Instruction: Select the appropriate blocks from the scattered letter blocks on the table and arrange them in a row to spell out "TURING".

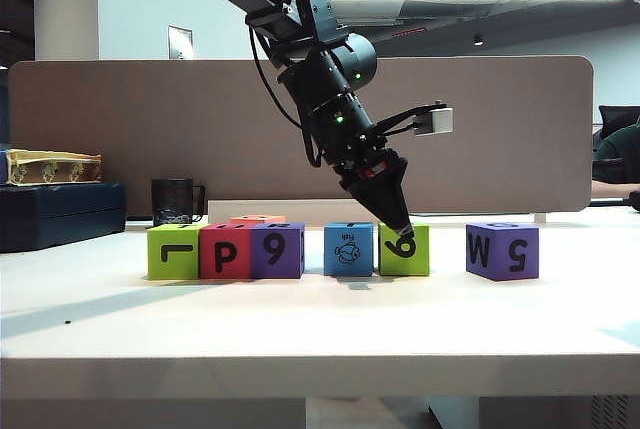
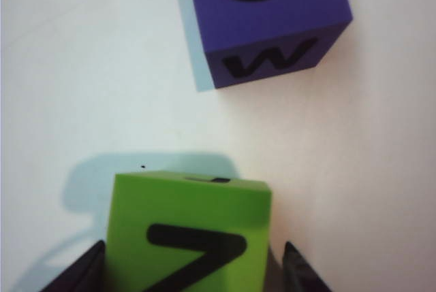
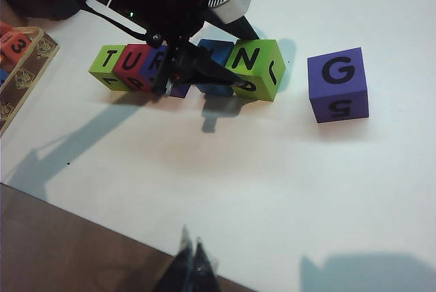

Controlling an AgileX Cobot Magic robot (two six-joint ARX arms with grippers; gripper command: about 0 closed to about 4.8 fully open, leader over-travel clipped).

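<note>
The left gripper (image 2: 194, 265) stands with its jaws apart around the lime green matte N cube (image 1: 405, 248), which rests on the white table (image 1: 320, 319) beside the light blue cube (image 1: 348, 248). It should lift straight up without nudging this block, I think. The purple G cube (image 3: 338, 84) waits well apart. The right gripper (image 3: 191, 265) hangs near the table edge with its fingers together. The arm hides the row's middle letters.

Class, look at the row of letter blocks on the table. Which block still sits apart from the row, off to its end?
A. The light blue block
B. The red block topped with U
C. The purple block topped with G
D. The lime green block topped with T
C: the purple block topped with G stands alone with bare table between it and the lime green N block, which the left pincer straddles.
</note>
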